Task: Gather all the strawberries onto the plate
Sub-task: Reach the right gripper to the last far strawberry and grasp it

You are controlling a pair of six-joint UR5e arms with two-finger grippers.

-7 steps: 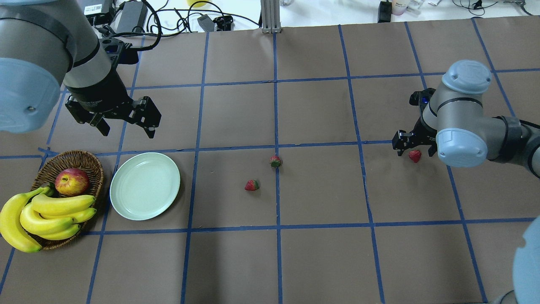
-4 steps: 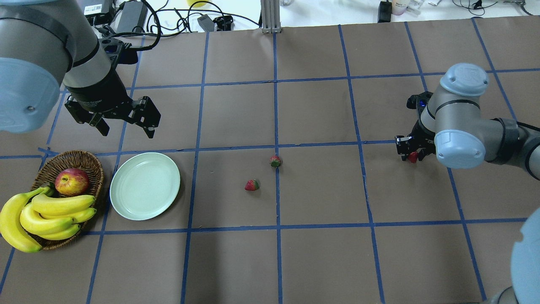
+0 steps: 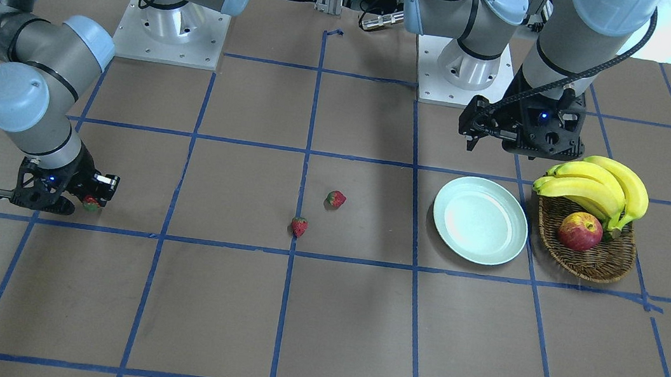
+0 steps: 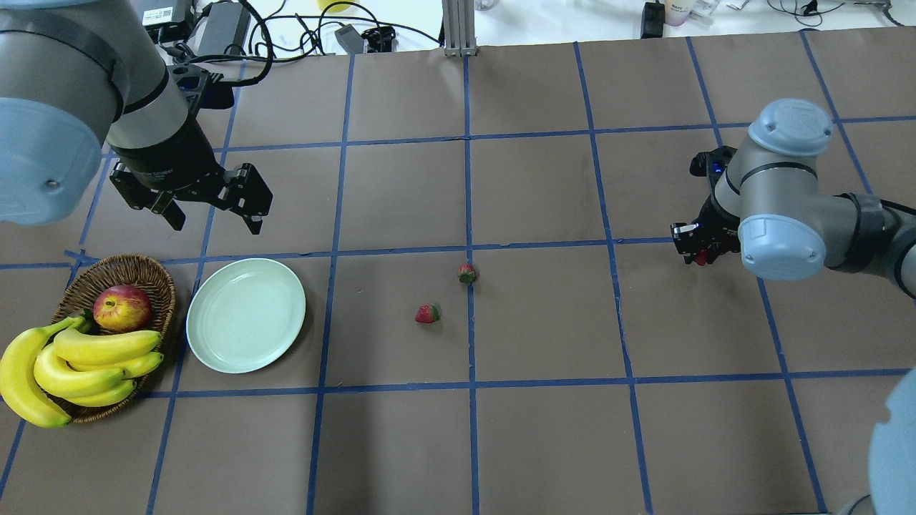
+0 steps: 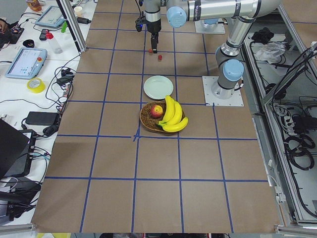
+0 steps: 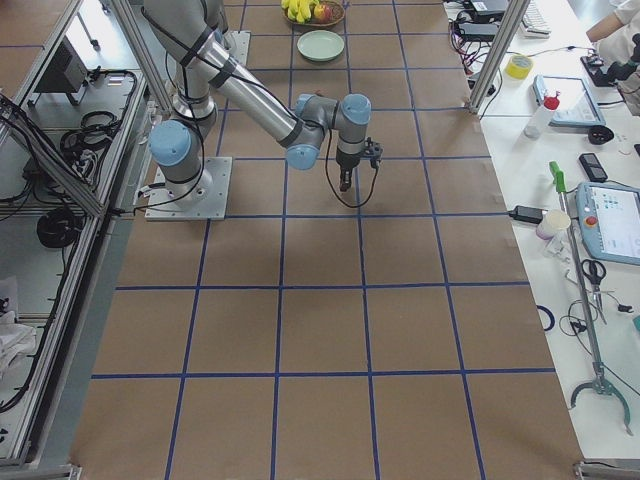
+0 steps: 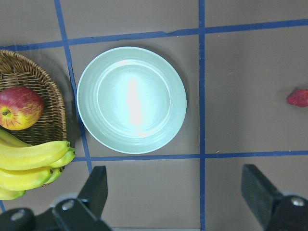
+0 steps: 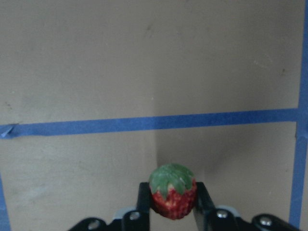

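The table [image 4: 544, 443] is covered in brown paper, and blue tape lines cut it into big squares. Behind its far edge lie black cables and boxes.

Seen from above, the plate [image 4: 245, 315] is pale green and round. It sits on the 9 o'clock side of the table. Just beside it, at its 9 o'clock, is a brown basket [image 4: 154, 275]. A red and yellow apple [image 4: 122, 307] lies inside it. A bunch of bananas [image 4: 79, 357] lies across the basket and hangs over the rim at 7 o'clock.

Two berries lie on the paper near the middle of the table, well apart from the plate, out at its 3 o'clock. The first strawberry [image 4: 427, 313] lies inside a square. The second strawberry [image 4: 466, 272] is near it, at its 1 o'clock, right on a blue line.

The right claw [image 4: 698, 250] is far out on the 3 o'clock side of the table. It is clenched on the third strawberry [image 8: 172, 192]. In the wrist view its two black fingers [image 8: 143, 197] press the berry's sides, and the green cap shows on top. It is low over the paper, and I cannot tell if the berry touches it.

The left claw [image 4: 215, 218] hangs above the table at 11 o'clock from the plate. It is released, with its fingers spread wide.
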